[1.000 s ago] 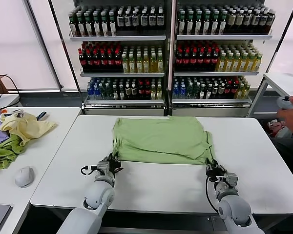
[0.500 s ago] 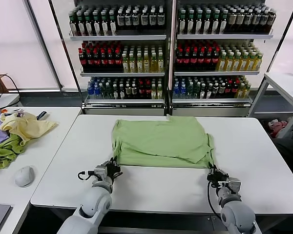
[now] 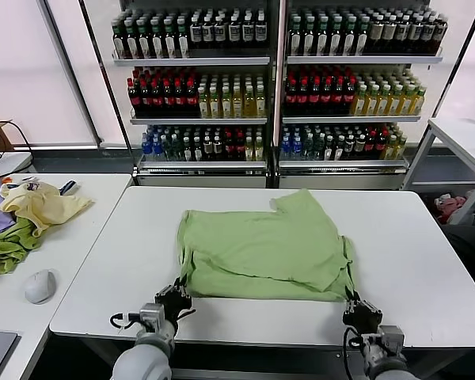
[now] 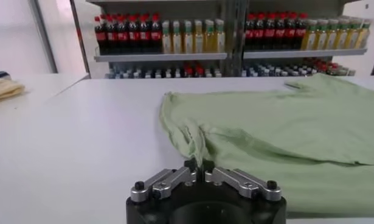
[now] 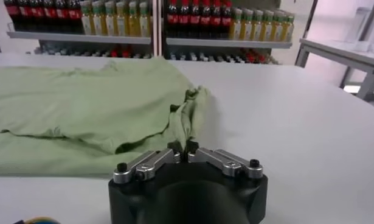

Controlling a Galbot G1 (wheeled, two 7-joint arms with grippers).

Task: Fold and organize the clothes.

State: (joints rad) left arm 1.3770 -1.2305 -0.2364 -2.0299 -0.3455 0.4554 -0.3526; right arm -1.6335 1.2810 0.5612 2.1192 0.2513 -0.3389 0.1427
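Your surface (image 3: 427,261) carries the shirt (image 3: 261,249) spread flat, reaching away from both pincers toward the far edge. The left pincer (image 4: 199,167) is clamped on the near left corner, the right pincer (image 5: 183,148) on the near right corner. Both sit close to the near edge. Pull unevenly and, I judge, the fabric skews, bunches, or a thin pinch slips free.
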